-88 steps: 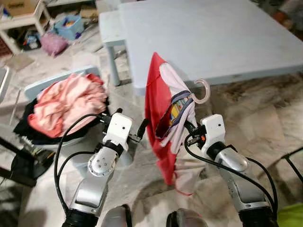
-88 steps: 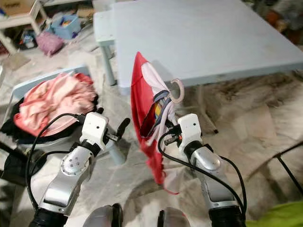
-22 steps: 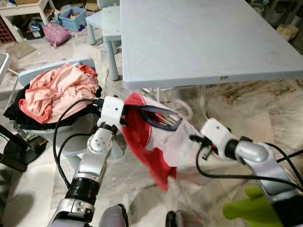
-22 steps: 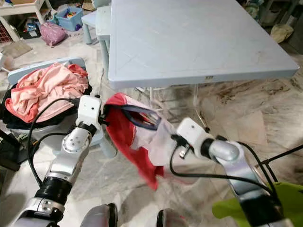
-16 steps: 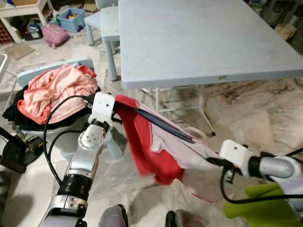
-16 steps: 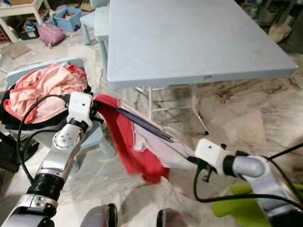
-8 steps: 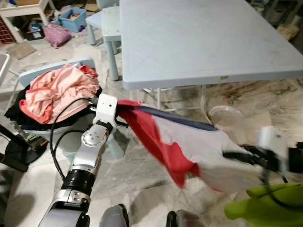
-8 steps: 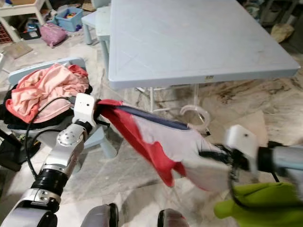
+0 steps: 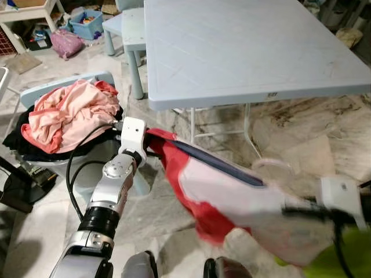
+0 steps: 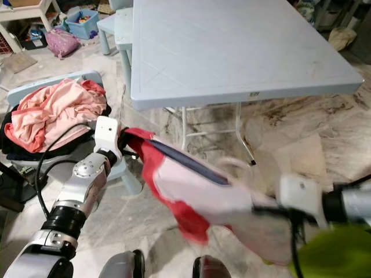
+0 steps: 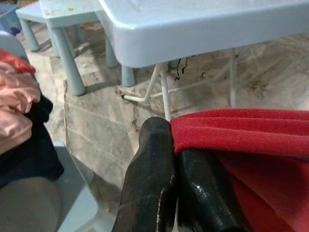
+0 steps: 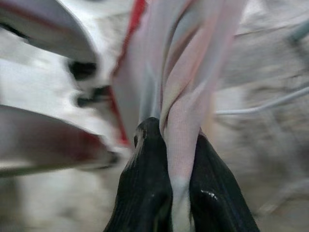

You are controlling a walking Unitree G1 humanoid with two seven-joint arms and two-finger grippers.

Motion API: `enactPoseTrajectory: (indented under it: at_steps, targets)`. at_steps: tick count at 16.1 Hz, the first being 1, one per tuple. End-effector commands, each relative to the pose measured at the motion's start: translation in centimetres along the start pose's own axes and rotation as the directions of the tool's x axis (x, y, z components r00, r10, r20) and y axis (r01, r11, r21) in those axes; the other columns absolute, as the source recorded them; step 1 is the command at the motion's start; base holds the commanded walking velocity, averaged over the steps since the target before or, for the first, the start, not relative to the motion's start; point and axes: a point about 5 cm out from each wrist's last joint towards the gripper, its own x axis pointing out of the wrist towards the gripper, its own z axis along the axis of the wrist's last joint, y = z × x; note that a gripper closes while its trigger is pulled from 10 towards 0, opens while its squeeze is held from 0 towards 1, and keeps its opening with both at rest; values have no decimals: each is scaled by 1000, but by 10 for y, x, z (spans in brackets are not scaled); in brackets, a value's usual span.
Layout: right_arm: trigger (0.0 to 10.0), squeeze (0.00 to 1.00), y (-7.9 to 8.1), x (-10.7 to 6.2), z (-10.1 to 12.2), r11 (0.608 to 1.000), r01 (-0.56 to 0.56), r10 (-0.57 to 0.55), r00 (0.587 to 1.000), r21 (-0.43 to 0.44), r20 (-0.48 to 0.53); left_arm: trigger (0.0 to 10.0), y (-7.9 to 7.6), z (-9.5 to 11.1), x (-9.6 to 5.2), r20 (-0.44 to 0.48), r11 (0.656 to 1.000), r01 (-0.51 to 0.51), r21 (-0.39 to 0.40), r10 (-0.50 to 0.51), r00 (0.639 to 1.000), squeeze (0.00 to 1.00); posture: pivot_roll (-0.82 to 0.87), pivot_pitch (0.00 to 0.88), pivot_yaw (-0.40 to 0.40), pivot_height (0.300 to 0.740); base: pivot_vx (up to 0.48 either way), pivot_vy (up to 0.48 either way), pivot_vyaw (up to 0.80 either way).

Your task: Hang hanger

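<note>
Both my grippers pinch the red-and-white shirt (image 9: 232, 197), left gripper (image 11: 174, 145) on its red edge, right gripper (image 12: 169, 159) on the white; the hanger (image 9: 272, 168) pokes out, below the table (image 9: 243, 52)

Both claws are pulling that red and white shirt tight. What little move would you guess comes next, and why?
Probably easing the right gripper inward a little. The red and white shirt is stretched taut between it and the left gripper, each pinching one edge, while the clear plastic hanger sits inside it; some slack might let the shirt settle.
</note>
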Motion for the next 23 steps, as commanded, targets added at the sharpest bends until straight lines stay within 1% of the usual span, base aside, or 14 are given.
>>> enactPoseTrajectory:
  at_steps: [1, 2, 3, 5, 8, 11, 12, 14, 15, 16, 18, 20, 21, 23]
  targets:
    - [10000, 0, -2, 3, -9, 998, 25, -29, 997, -66, -66, 1451, 17, 1, -4, 0, 997, -71, -19, 71, 998, 0, -162, 104, 37, 740, 0, 0, 0]
    - [10000, 0, -8, 7, -18, 981, 78, -101, 987, -177, -129, 1333, 16, 5, -3, 16, 997, -68, -28, 69, 997, 0, -158, 102, 34, 740, 0, 0, 0]
    - [10000, 0, -13, 10, -20, 970, 116, -147, 979, -214, -138, 1412, 15, 6, -3, 20, 997, -67, -30, 68, 997, 0, -155, 101, 32, 740, 0, 0, 0]
    - [10000, 0, -37, 16, -19, 913, 289, -336, 934, -289, -125, 1647, 12, 8, -4, 25, 998, -55, -36, 56, 998, 0, -149, 98, 31, 740, 0, 0, 0]
    - [10000, 0, -65, 13, -17, 831, 465, -513, 853, -304, -98, 2863, 7, 7, -4, 27, 999, -42, 17, 42, 999, 0, -147, 97, 31, 740, 0, 0, 0]
    - [10000, 0, -70, 17, -11, 822, 510, -533, 845, -254, -29, 3333, 3, 6, -4, 26, 998, -57, 36, 56, 998, 0, -146, 97, 30, 740, 0, 0, 0]
    - [10000, 0, -68, 16, -8, 841, 485, -502, 865, -240, -11, 4353, 4, 5, -4, 23, 996, -72, 43, 71, 997, 0, -148, 100, 31, 740, 0, 0, 0]
    - [10000, 0, -55, 14, 1, 904, 367, -366, 929, -218, 47, 5137, 6, 2, -4, 4, 992, -97, 75, 97, 995, 0, -150, 102, 31, 740, 0, 0, 0]
    - [10000, 0, -52, 10, 4, 919, 336, -330, 942, -206, 64, 10000, 8, -2, -4, -27, 992, -116, 53, 117, 993, 0, -153, 102, 31, 740, 0, 0, 0]
    - [10000, 0, -52, 2, 11, 934, 314, -302, 949, -168, 93, 10000, 7, -12, -4, -89, 994, -107, 11, 108, 990, 0, -156, 102, 31, 740, 0, 0, 0]
    - [10000, 0, -50, -3, 18, 955, 265, -250, 961, -133, 115, 10000, 5, -14, -5, -91, 992, -108, -70, 102, 991, 0, -165, 103, 33, 740, 0, 0, 0]
    - [10000, 0, -38, -8, 24, 983, 149, -135, 983, -109, 128, 10000, 8, -14, -4, -103, 987, -135, -87, 126, 987, 604, -165, 103, 33, 740, 0, 0, 0]
    - [10000, 0, -36, -9, 26, 986, 133, -118, 983, -104, 140, 10000, 8, -14, -4, -105, 987, -137, -86, 128, 986, 600, -165, 103, 33, 740, 0, 0, 0]
    - [10000, 0, -42, -12, 34, 981, 165, -149, 976, -97, 160, 10000, 9, -11, -2, -104, 985, -136, -110, 125, 987, 510, -167, 102, 38, 740, 0, 0, 0]
